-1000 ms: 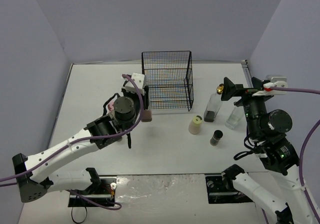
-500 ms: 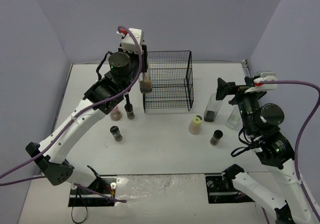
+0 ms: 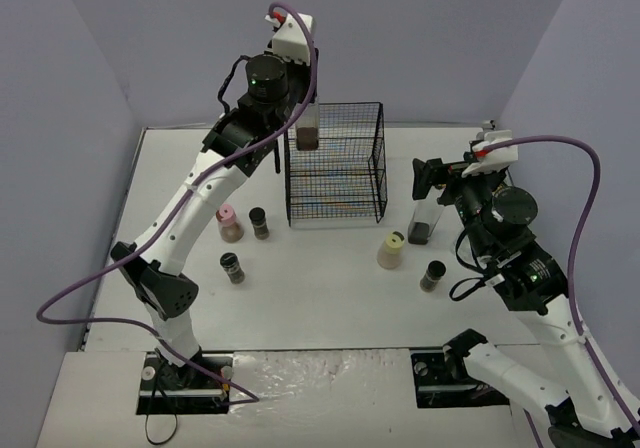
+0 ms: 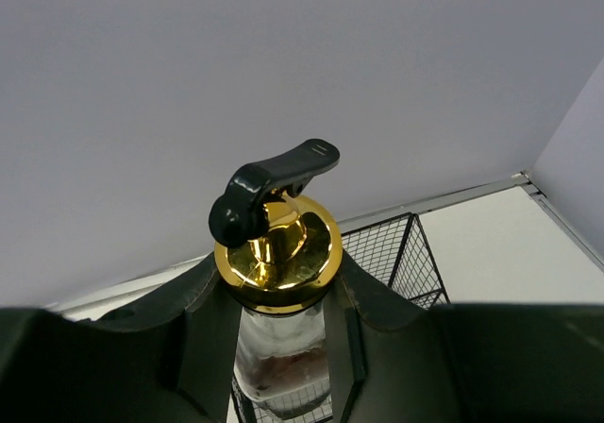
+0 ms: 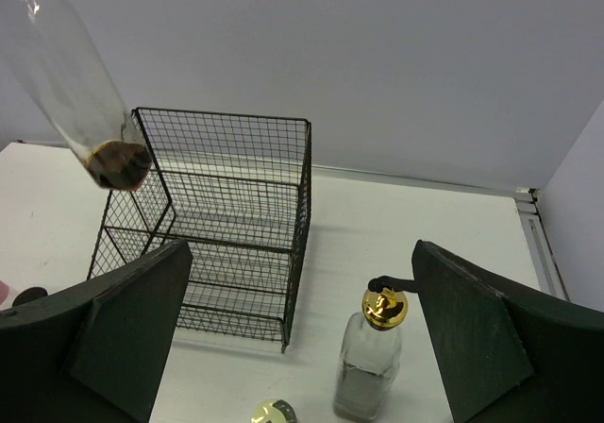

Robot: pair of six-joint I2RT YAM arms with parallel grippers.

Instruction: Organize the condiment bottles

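My left gripper is shut on a tall clear glass bottle with a gold spout, gripping it just under the spout. It holds the bottle high over the near left corner of the black wire rack. The bottle has dark residue at its base and also shows in the right wrist view. My right gripper is open and empty above a second gold-spouted bottle. A cream-yellow capped jar and a dark jar stand nearby.
A pink-capped jar and two small dark jars stand left of the rack. The rack has wire shelves and stands at the back centre. The purple side walls close in the white table.
My left arm has lifted the bottle up and to the right, from beside the rack to above it. My right gripper has moved left over the second tall bottle.
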